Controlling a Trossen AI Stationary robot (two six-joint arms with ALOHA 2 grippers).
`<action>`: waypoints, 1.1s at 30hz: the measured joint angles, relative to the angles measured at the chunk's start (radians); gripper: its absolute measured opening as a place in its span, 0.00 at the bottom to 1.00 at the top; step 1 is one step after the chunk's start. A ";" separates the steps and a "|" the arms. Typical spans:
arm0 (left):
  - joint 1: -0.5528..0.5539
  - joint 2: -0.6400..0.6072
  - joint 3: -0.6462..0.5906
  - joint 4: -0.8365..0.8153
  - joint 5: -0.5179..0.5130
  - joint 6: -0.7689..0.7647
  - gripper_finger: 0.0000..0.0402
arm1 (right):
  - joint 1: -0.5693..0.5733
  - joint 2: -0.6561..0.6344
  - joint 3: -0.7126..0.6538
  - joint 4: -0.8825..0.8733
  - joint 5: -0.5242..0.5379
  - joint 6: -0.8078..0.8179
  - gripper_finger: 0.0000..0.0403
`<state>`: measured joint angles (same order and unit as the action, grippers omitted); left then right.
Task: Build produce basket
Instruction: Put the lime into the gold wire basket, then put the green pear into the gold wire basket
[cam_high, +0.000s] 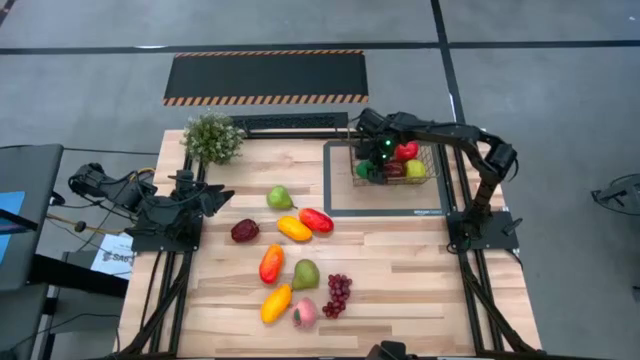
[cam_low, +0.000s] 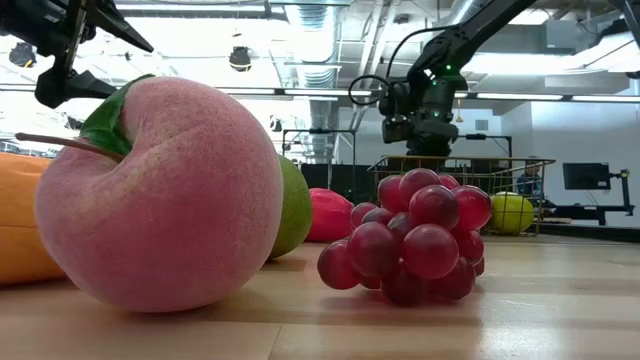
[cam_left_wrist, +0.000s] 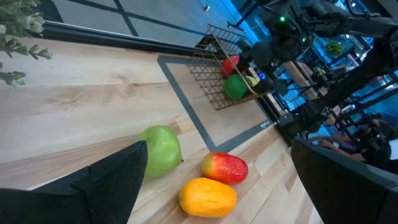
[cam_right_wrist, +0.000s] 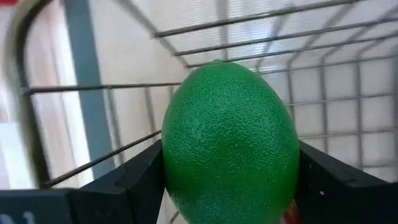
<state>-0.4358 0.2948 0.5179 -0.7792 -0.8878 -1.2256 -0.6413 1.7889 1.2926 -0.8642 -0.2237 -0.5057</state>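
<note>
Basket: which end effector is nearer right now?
Right. The right end effector is over the basket, gripping a green lime; the left end effector waits across the table near the plant.

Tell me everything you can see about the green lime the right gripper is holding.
The lime is a round-oval toy fruit, deep green with a fine pebbled skin. The right gripper is shut on it, one dark finger on each side, at the left end of the wire basket, whose mesh walls surround it. Other fruit lies alongside.
</note>
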 joint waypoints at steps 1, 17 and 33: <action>0.000 0.000 0.000 0.000 -0.003 0.001 0.96 | 0.000 0.000 -0.006 0.005 -0.001 -0.008 0.71; 0.000 0.000 0.000 -0.002 -0.014 0.001 0.96 | 0.004 0.000 -0.009 0.037 0.019 -0.053 0.82; 0.000 0.000 0.000 -0.002 -0.014 0.001 0.96 | 0.006 0.000 0.000 0.022 0.040 -0.026 0.88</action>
<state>-0.4358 0.2951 0.5179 -0.7807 -0.9016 -1.2250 -0.6350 1.7885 1.2929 -0.8423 -0.1841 -0.5315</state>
